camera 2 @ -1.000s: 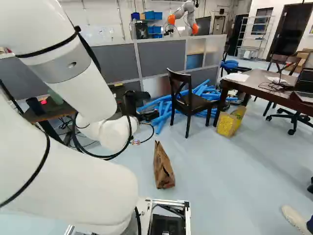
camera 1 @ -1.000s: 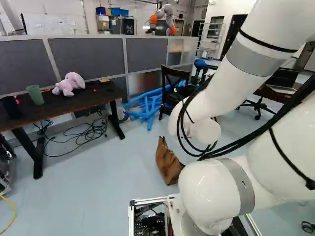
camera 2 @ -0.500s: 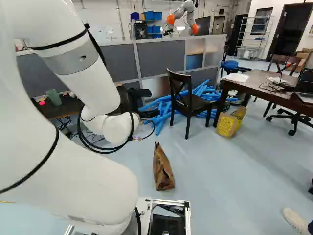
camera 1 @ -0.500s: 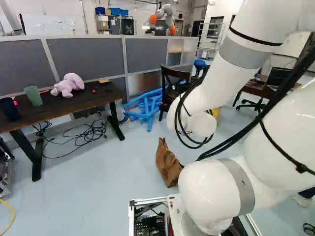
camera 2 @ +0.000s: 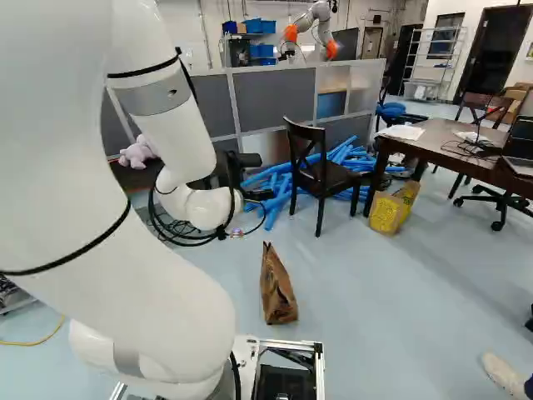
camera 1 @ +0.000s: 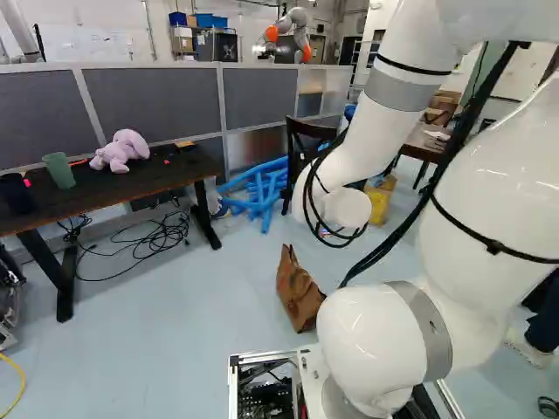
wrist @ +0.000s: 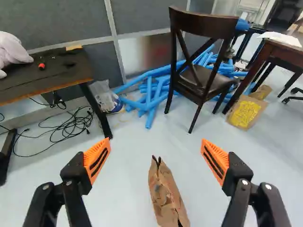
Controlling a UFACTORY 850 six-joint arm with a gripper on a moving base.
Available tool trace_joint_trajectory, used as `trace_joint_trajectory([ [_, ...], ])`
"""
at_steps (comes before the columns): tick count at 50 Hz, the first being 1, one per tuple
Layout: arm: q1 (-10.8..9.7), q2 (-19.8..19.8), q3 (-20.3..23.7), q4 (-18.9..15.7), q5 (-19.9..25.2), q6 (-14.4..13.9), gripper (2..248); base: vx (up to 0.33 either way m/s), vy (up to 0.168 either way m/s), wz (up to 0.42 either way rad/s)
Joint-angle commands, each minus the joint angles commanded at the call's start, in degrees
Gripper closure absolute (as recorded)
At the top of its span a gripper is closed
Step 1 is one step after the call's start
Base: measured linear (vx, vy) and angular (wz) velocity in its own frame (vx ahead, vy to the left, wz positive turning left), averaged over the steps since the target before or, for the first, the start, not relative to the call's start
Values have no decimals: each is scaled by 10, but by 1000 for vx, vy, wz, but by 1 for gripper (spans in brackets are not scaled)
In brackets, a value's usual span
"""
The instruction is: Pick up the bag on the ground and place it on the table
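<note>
Orange pads (wrist: 97,160) are carried on two black fingers (wrist: 73,182), which are spread wide apart. Between and below them, a brown paper bag (wrist: 168,198) is seen standing on the floor (wrist: 128,189), touched by neither. Farther out, beyond one finger, a black-topped table (wrist: 52,78) is seen with a plush toy (wrist: 14,49) set on it; beyond the other, a dark wooden chair (wrist: 203,85) is placed beside piled blue tubes (wrist: 151,97).

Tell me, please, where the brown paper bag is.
The brown paper bag is on the floor ahead of the open gripper; in the right base view, right of the arm, between dark chair and metal frame.
</note>
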Motion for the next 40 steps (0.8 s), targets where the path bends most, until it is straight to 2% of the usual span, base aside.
trace_joint_trajectory([
  [19, -2, -66, -37, -2, -60, 0, 3, 0, 0, 0],
  [40, -17, -136, -77, -9, -129, 0, 3, 0, 0, 0],
])
